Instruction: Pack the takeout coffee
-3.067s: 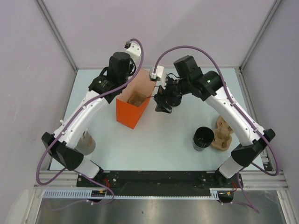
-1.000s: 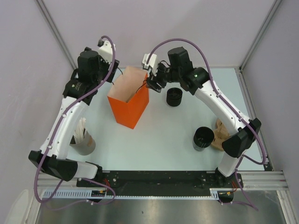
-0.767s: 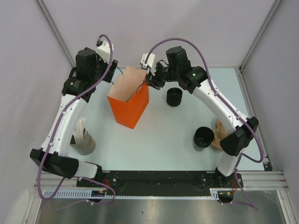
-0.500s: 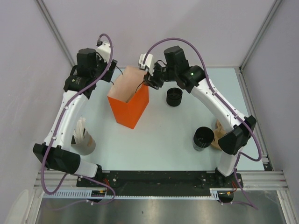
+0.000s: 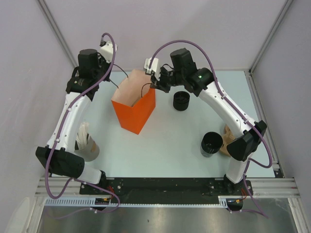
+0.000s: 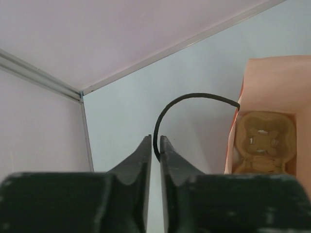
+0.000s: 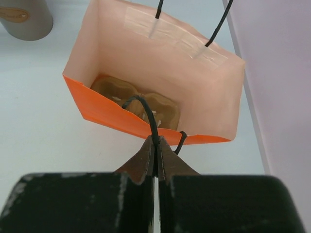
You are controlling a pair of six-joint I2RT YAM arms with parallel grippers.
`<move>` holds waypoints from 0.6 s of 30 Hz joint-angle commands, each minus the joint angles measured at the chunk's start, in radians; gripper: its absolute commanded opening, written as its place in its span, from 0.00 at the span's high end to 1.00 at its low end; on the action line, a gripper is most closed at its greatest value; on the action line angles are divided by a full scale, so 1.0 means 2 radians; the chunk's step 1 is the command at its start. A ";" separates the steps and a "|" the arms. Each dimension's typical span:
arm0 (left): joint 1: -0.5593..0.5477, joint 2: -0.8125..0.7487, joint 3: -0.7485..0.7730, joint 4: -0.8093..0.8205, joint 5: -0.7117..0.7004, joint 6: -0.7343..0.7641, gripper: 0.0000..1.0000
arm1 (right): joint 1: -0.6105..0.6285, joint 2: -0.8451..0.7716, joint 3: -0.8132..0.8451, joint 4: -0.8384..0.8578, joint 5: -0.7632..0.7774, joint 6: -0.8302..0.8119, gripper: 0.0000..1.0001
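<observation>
Right gripper [image 7: 156, 145] pinching bag handle [image 7: 146, 114], cup carrier [image 7: 136, 99] inside

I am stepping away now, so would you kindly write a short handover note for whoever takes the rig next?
Left end effector: shut on the left bag handle.
Right end effector: shut on the right bag handle.
Orange bag: upright mid-table, mouth held open; a cardboard cup carrier lies in its bottom.
Takeout coffee: on the table right of the bag, not yet packed.
Left to do: put the coffee into the bag.
</observation>
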 commanded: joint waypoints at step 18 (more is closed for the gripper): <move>0.003 -0.012 0.070 0.001 0.103 -0.023 1.00 | 0.029 -0.057 0.037 0.001 0.059 0.029 1.00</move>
